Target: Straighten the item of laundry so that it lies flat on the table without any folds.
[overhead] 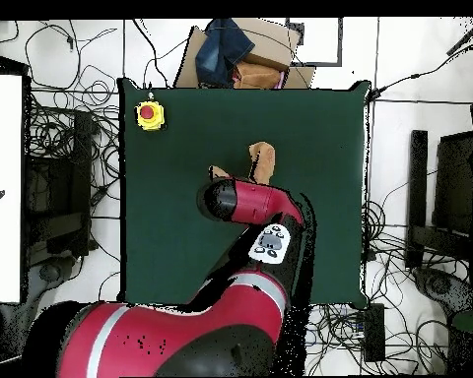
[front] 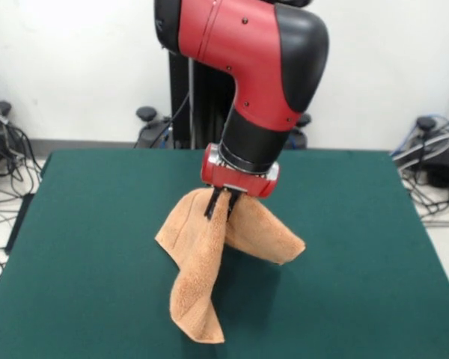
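Observation:
The peach-orange towel point(front: 202, 262) hangs bunched from my gripper point(front: 221, 203) over the middle of the dark green table point(front: 82, 247). The gripper is shut on the towel's upper part and holds it up. The towel drapes down in folds: one long tail trails toward the table's near edge, and a shorter flap point(front: 266, 235) spreads to the right. Its lower parts rest on the table. In the overhead view only a small part of the towel point(overhead: 264, 159) shows beyond the arm point(overhead: 245, 202), which hides the gripper and the rest.
A yellow box with a red button point(overhead: 150, 115) sits at one corner of the table point(overhead: 162, 246). Cardboard boxes and a dark cloth point(overhead: 236, 49) lie off the table's far edge. Cables and equipment surround the table on the floor.

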You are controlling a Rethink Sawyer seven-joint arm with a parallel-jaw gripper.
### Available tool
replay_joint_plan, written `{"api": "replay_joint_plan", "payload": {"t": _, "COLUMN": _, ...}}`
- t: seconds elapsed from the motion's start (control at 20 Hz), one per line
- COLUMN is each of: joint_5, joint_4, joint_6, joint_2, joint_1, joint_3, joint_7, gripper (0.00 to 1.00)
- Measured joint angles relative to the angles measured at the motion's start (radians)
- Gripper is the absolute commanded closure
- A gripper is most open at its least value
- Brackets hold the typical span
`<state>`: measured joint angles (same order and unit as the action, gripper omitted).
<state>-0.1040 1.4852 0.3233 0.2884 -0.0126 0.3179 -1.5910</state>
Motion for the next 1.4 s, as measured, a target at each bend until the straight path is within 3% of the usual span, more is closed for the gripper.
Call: {"api": "replay_joint_plan", "payload": {"t": 1.4, "joint_5": 0.0, "joint_4": 0.112, "joint_6": 0.0, "joint_2": 0.083, "joint_1": -0.007, "joint_3": -0.002, "joint_7": 0.0, "gripper": 1.0}}
